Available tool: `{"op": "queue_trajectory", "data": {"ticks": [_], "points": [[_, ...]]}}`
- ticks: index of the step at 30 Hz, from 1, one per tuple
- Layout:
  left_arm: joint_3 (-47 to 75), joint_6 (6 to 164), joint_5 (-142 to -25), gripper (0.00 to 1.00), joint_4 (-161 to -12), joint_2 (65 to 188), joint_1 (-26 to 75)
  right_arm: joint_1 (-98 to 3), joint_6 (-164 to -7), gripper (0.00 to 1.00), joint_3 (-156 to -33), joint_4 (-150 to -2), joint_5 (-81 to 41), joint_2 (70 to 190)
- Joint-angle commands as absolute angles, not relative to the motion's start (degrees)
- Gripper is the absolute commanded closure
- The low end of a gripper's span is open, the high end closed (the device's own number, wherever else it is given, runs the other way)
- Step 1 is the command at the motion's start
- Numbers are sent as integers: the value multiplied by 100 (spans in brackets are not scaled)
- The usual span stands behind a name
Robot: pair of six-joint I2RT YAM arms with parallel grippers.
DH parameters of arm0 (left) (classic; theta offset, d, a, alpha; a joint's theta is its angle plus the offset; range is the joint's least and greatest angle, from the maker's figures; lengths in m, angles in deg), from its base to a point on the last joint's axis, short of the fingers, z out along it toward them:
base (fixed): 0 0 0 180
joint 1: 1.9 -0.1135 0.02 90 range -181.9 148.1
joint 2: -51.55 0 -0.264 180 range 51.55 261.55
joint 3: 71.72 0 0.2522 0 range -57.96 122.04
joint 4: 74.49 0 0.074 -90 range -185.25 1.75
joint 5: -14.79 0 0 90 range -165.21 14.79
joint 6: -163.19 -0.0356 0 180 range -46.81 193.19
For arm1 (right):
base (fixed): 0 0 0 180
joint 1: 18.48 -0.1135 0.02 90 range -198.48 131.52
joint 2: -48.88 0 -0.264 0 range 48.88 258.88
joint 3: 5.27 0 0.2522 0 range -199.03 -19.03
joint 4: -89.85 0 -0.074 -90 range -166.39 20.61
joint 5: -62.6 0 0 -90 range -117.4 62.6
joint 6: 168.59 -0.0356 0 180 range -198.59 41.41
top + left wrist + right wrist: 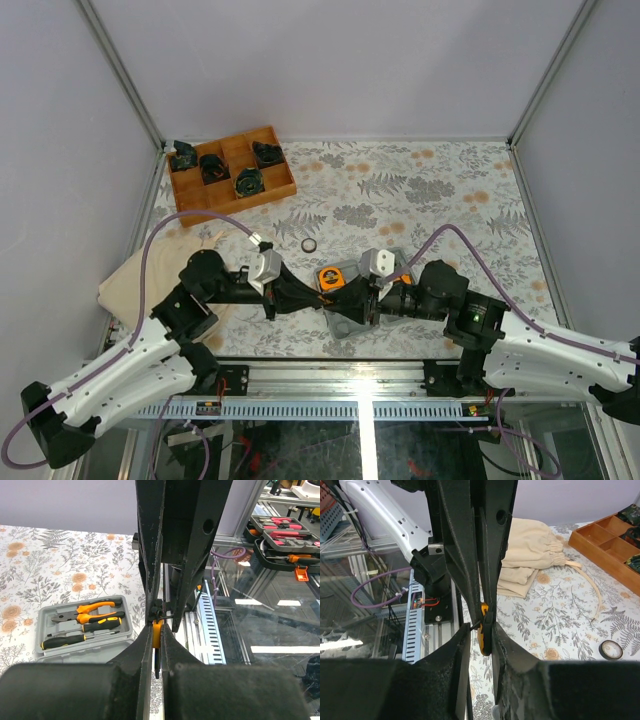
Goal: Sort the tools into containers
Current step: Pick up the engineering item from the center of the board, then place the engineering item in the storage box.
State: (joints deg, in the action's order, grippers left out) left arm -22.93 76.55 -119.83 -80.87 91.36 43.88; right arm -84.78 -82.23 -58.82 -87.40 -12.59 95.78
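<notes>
My left gripper is shut on a small yellow-and-black tool and holds it in the air over the table's near edge. The right gripper meets it head-on with its fingers either side of that tool. One finger touches the tool and a gap shows at the other. From above, the two grippers overlap over the grey case. In the case lie orange-handled pliers and two screwdrivers. An orange tape measure sits just behind the grippers. A black ring lies further back.
A brown wooden divided tray with black parts stands at the back left. A beige cloth bag lies at the left, under the left arm. The metal rail runs along the near table edge.
</notes>
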Motion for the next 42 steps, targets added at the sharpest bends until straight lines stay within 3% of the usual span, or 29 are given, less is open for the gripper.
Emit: {"op": "queue_trajectory", "data": {"ticks": [1, 3, 7, 14, 19, 33, 37, 39, 42], "points": [[-2100, 7405, -12158, 100, -8119, 9051, 4428, -8449, -8169, 79, -6281, -8750, -1063, 9608], [-2095, 7399, -12179, 100, -8121, 9049, 4425, -8454, -8174, 80, -6306, -8657, -1051, 9600], [-2093, 7385, -12195, 100, -8163, 9050, 4429, -8449, -8142, 65, -6307, -8448, -1090, 9567], [-2095, 7381, -12201, 100, -8195, 9022, 4425, -8449, -8122, 63, -6342, -8211, -1090, 9588], [-2079, 7369, -12209, 100, -8207, 9048, 4427, -8449, -8102, 56, -6360, -8176, -1084, 9630], [-2079, 7320, -12274, 100, -8252, 9075, 4431, -8453, -8088, 94, -6453, -8035, -1098, 9698], [-2089, 7345, -12175, 82, -8276, 9046, 4425, -8449, -8036, 100, -6399, -8065, -1350, 9673], [-2103, 7401, -12005, 62, -8276, 9010, 4432, -8449, -7969, 100, -6332, -8106, -1665, 9634], [-2142, 7482, -11764, 42, -8297, 8914, 4425, -8452, -7478, 100, -6321, -7847, -2037, 9612]]}}
